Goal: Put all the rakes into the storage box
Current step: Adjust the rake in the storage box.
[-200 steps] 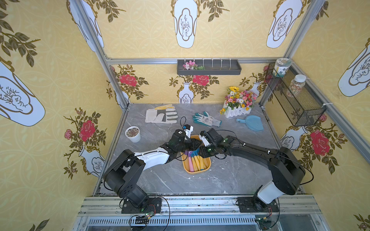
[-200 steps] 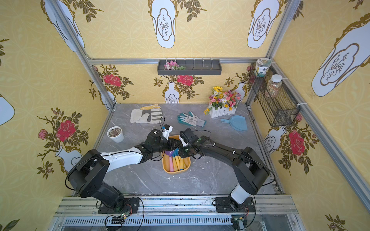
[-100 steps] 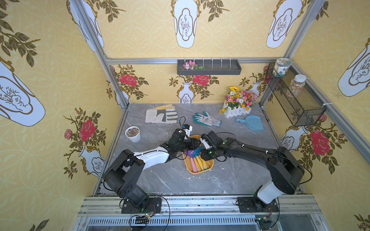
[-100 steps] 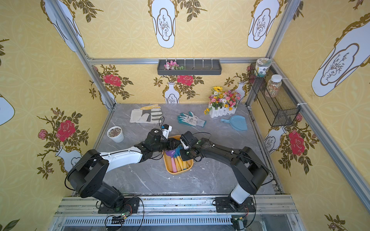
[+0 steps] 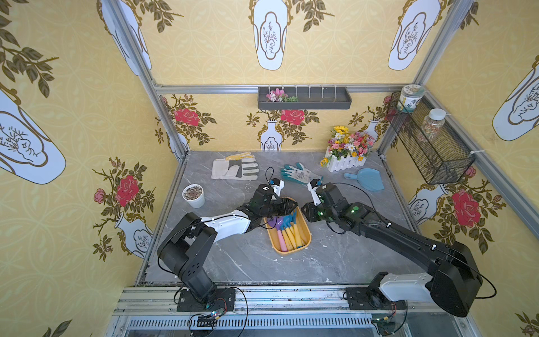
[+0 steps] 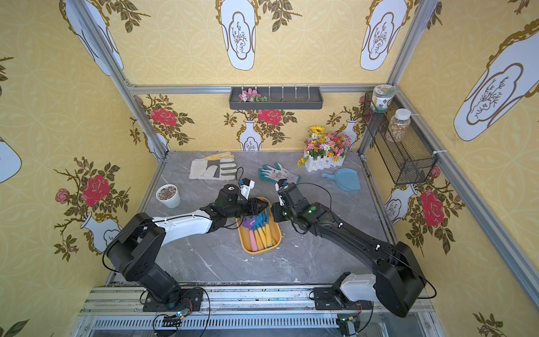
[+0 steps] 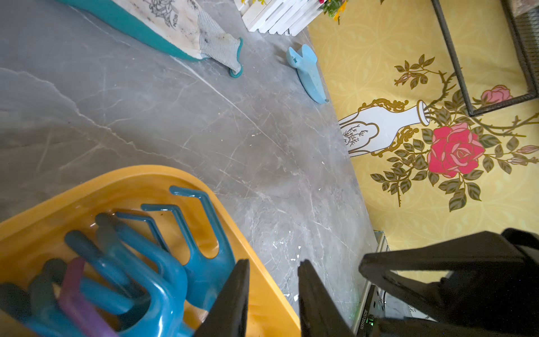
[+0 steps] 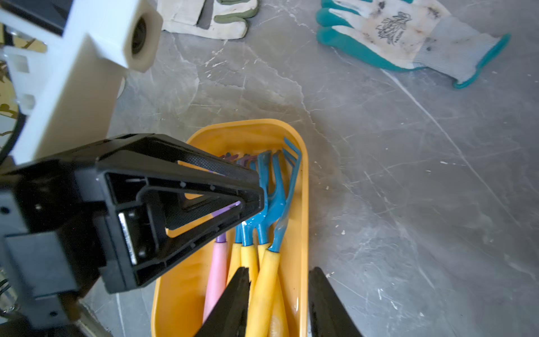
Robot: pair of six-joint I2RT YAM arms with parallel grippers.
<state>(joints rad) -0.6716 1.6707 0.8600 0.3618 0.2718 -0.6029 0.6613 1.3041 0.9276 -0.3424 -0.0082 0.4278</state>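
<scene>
We see the grey marble table (image 5: 233, 262) first, with the left arm (image 5: 227, 224) and right arm (image 5: 393, 236) reaching in over it towards the middle. Between them sits the storage box (image 5: 306, 233), a shallow yellow-orange tray flat on the table. The left gripper (image 5: 293, 205) hangs over the far end of the box; in its wrist view its jaws stand parted with only table and box rim (image 7: 271, 291) showing in the gap, so we call it released and empty. The right gripper (image 5: 304, 210) sits just beside the box's far right corner; in its wrist view its jaws are likewise apart with nothing between them. The rake (image 8: 287, 186), with a blue head and yellow handle, lies inside the box against its right wall, head towards the far end. Other yellow-handled tools (image 8: 250, 256) and a pink-handled one (image 8: 217, 271) lie alongside it. Farther back we see a teal glove (image 5: 300, 175), a blue dustpan (image 5: 367, 179) and a small white pot (image 5: 194, 195).
</scene>
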